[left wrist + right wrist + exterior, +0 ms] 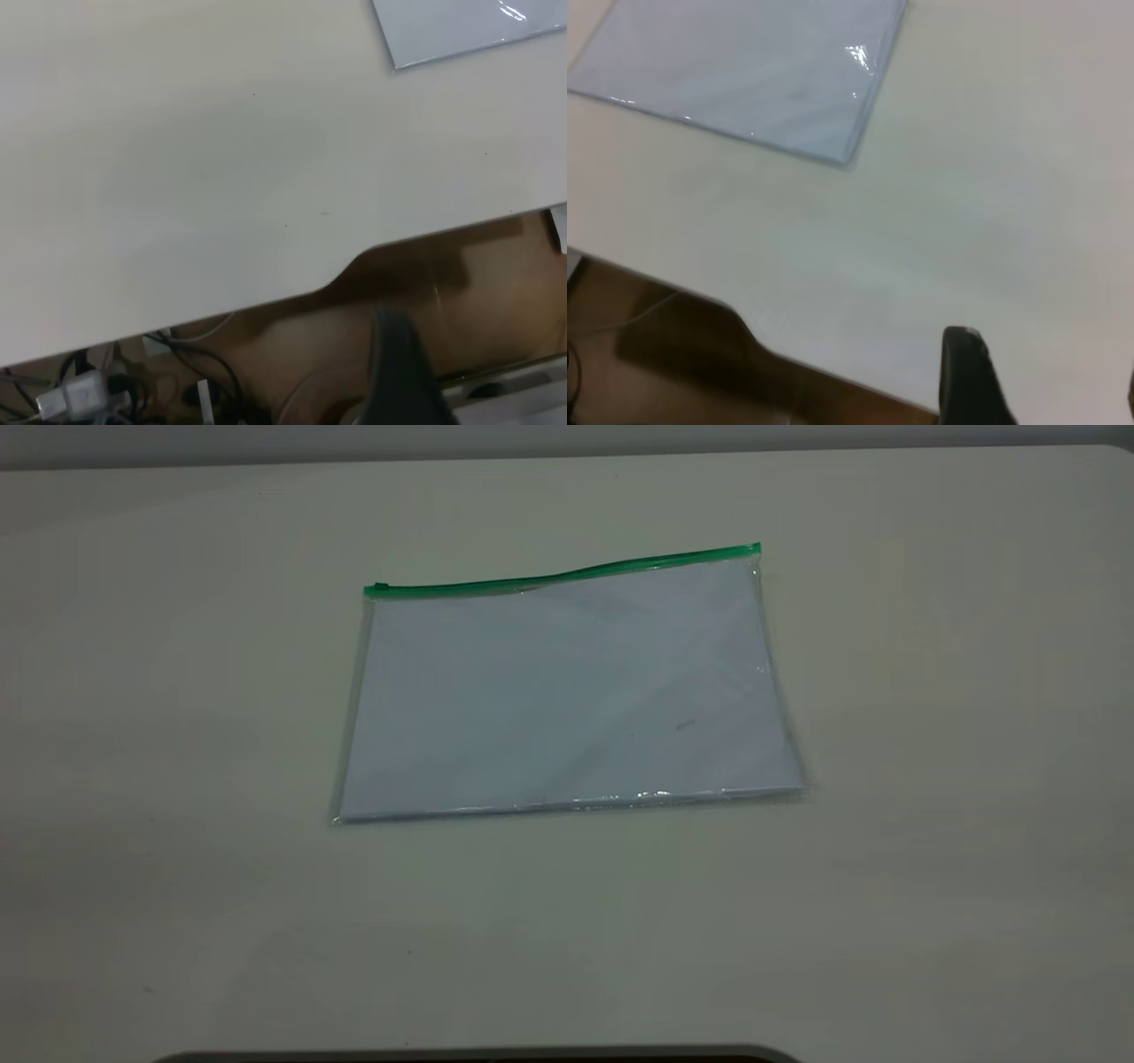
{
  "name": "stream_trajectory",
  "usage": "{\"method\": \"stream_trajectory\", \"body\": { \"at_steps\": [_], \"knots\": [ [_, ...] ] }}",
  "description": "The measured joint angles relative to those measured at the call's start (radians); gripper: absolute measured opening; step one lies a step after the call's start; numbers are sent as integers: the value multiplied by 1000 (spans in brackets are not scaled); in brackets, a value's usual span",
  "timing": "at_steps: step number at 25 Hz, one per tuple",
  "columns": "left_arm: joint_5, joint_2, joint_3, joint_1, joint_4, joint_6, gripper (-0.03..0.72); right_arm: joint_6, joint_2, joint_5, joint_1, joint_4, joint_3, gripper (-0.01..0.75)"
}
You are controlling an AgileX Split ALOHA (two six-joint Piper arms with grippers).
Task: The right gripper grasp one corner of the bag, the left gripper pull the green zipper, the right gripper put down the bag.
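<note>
The bag point(567, 691) lies flat in the middle of the pale table point(930, 886), white sheets showing through the clear plastic. Its green zipper point(567, 574) runs along the far edge, and the small darker slider point(379, 588) sits at the end on the exterior view's left. The corner point(755, 551) where the strip ends on the right rests on the table, with nothing touching it.

Neither arm reaches into the exterior view. From the left wrist, just one dark finger point(403, 372) of the left gripper pokes into view, hanging out past the table's edge over cables point(190, 359) and a brown floor; only a plain clear corner of the bag shows, well away. From the right wrist, one dark finger point(967, 381) of the right gripper shows near the table's edge, with a sliver of something dark at the picture's border. The bag's near corner lies well apart from it. The left gripper's jaws stand open, and so do the right's, though with so little visible, I cannot tell how far.
</note>
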Motion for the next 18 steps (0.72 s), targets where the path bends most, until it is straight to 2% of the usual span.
{"method": "stream_trajectory", "body": {
  "at_steps": [2,5,7,11,18],
  "knots": [
    [0,-26,0,13,-1,0,511,1,-21,0,-93,5,0,466],
    [0,-80,0,86,-3,0,511,2,-74,0,-226,6,0,466],
    [0,-123,0,141,-3,0,511,2,-112,0,-268,6,0,466],
    [2,-225,0,205,-5,0,511,2,-126,1,-281,6,0,466],
    [4,-240,0,217,-5,-3,511,2,-126,1,-281,7,0,466]
  ]
}}
